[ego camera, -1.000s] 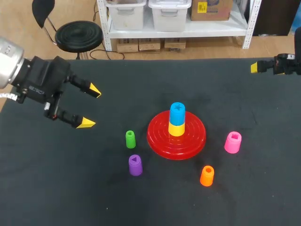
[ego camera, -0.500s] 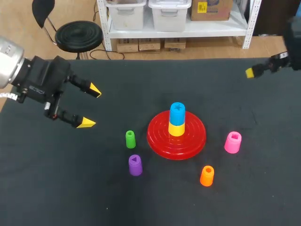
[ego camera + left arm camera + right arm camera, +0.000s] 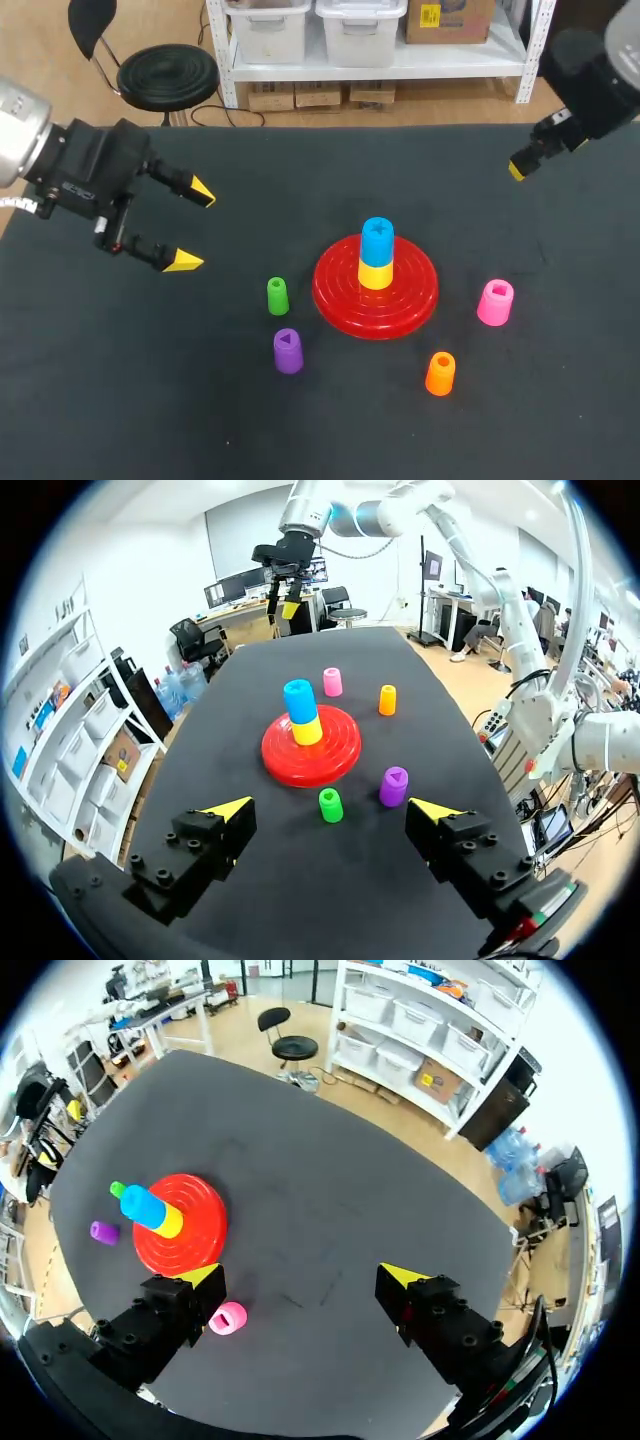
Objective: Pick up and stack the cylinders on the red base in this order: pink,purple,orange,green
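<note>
standing near the middle of the black table (image 3: 120,400) is the red base (image 3: 376,300), a ribbed round disc. stacked upright on its centre are a yellow cylinder (image 3: 375,274) and, on top of that, a blue cylinder (image 3: 377,240).

the four cylinders of the task are all on the table around the base, none of them on it. the pink cylinder (image 3: 495,302) lies near the base on the side toward the table's right edge, apart from the rim. the orange cylinder (image 3: 440,373) stands nearer the edge on the robot's side, between the base and that edge and a little to the right. the green cylinder (image 3: 277,296) stands just beside the base's left rim, not touching it. the purple cylinder (image 3: 288,350) stands close to the green one, on the side toward the robot's edge.

the left gripper (image 3: 193,227) hangs over the left part of the table, well apart from every cylinder, with its yellow-tipped fingers spread wide and nothing between them. the right gripper (image 3: 302,1275) is up over the far right corner of the table, well apart from the base; the right wrist view shows its two fingers parted and holding nothing, with the pink cylinder on the table beyond one fingertip.
</note>
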Robot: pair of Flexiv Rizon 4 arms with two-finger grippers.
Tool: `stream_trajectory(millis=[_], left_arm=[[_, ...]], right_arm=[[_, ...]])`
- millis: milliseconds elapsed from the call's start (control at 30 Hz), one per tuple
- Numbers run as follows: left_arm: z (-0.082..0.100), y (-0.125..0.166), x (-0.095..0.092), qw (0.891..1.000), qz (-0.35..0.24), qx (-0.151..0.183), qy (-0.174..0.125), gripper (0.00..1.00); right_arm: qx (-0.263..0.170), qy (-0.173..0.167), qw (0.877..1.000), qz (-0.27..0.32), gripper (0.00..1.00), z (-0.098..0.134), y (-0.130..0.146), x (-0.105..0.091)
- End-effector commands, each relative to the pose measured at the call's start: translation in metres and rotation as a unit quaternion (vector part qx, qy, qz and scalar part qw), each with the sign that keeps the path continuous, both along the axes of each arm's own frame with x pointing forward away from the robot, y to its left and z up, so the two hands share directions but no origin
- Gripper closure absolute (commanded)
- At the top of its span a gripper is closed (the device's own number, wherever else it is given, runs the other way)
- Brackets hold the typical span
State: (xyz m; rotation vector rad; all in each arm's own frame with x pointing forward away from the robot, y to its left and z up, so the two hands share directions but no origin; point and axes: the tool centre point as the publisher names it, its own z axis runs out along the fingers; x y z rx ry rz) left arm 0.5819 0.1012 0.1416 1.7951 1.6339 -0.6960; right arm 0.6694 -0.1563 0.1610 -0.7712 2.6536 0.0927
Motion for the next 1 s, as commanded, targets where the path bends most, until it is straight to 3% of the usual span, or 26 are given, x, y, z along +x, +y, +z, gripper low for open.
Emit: stream_trajectory(millis=[33,200,500,1000], left_arm=[[-0.001,0.0,0.0,1.0,0.0,-0.001,-0.001,0.0],[-0.001,0.0,0.0,1.0,0.0,-0.001,-0.001,0.0],[-0.001,0.0,0.0,1.0,0.0,-0.001,-0.001,0.0],[-0.001,0.0,0.0,1.0,0.0,-0.001,-0.001,0.0]], right_arm=[[-0.084,-0.037,0.996,-0.02,0.0,-0.005,0.007,-0.009],[-0.109,-0.023,0.994,-0.014,0.0,-0.018,0.011,-0.025],[-0.116,-0.001,0.993,-0.023,0.0,-0.036,0.006,-0.05],[-0.102,0.049,0.993,-0.021,0.0,-0.077,0.005,-0.058]])
